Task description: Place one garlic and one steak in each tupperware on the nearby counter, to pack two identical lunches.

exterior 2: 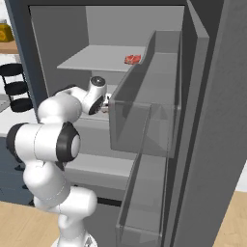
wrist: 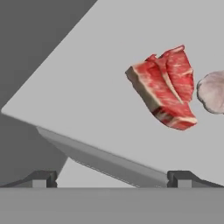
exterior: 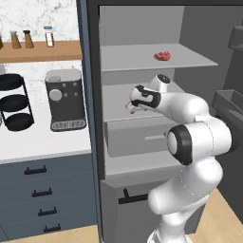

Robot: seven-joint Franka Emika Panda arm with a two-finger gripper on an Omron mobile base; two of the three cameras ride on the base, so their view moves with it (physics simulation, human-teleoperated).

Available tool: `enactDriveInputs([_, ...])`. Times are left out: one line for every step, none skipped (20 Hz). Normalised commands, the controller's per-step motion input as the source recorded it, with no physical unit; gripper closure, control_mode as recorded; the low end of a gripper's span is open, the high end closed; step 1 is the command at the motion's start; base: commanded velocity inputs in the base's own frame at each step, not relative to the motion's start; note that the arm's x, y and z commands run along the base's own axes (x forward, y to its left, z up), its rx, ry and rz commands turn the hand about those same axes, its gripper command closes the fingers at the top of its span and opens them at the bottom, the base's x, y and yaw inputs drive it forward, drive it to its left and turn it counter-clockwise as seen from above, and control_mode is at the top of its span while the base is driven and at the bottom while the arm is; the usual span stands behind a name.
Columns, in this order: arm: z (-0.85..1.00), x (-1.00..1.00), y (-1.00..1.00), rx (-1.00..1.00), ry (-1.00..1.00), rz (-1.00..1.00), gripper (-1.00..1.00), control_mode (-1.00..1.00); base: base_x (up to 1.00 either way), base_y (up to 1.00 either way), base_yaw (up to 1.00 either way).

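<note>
My gripper (wrist: 113, 179) is open, and its two dark fingertips (wrist: 43, 178) stand wide apart with nothing between them. Ahead of it on a grey fridge shelf lies a red marbled steak (wrist: 164, 94), with a pale garlic (wrist: 212, 92) just right of it at the frame edge. In the left base view the gripper (exterior: 129, 106) reaches into the middle shelf of the open fridge. A second steak (exterior: 162, 56) (exterior 2: 132, 59) lies on the top shelf. The white counter (exterior: 42, 137) runs left of the fridge. The tupperware is out of view.
A dark coffee machine (exterior: 65, 99) and a black tiered stand (exterior: 14, 102) sit on the counter. Above them is a wooden shelf (exterior: 61, 51) with bottles. The open fridge door with its bins (exterior 2: 144, 111) stands close on the right. A grey drawer (exterior: 137, 137) lies below the middle shelf.
</note>
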Motion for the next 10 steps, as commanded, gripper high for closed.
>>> enactDriveInputs([0.00,0.00,0.29,0.00,-0.01,0.09,-1.00,-1.00,0.00,0.00,0.00])
enactDriveInputs([0.00,0.00,0.23,0.00,-0.02,0.07,-1.00,-1.00,0.00,0.00,0.00])
enactDriveInputs([0.00,0.00,0.09,0.00,-0.03,0.03,-1.00,-1.00,0.00,0.00,0.00])
enactDriveInputs([0.00,0.02,0.00,0.00,-0.04,0.00,-1.00,-1.00,0.00,0.00,0.00])
enactDriveInputs([0.00,0.04,-0.24,0.00,-0.03,-0.03,-1.00,-1.00,0.00,0.00,0.00])
enactDriveInputs([0.00,0.05,-0.45,0.00,-0.03,-0.11,-1.00,-1.00,0.00,0.00,0.00])
enactDriveInputs([0.06,0.09,-0.49,0.00,-0.03,-0.13,-1.00,-1.00,0.00,0.00,0.00])
enactDriveInputs([0.16,0.18,-0.49,0.00,-0.04,-0.15,-1.00,-1.00,0.00,0.00,0.00])
enactDriveInputs([0.18,0.29,-0.49,0.00,-0.03,-0.15,-1.00,-1.00,0.00,0.00,0.00])
enactDriveInputs([0.16,0.41,-0.44,0.00,0.00,-0.15,-1.00,-1.00,0.00,0.00,0.00])
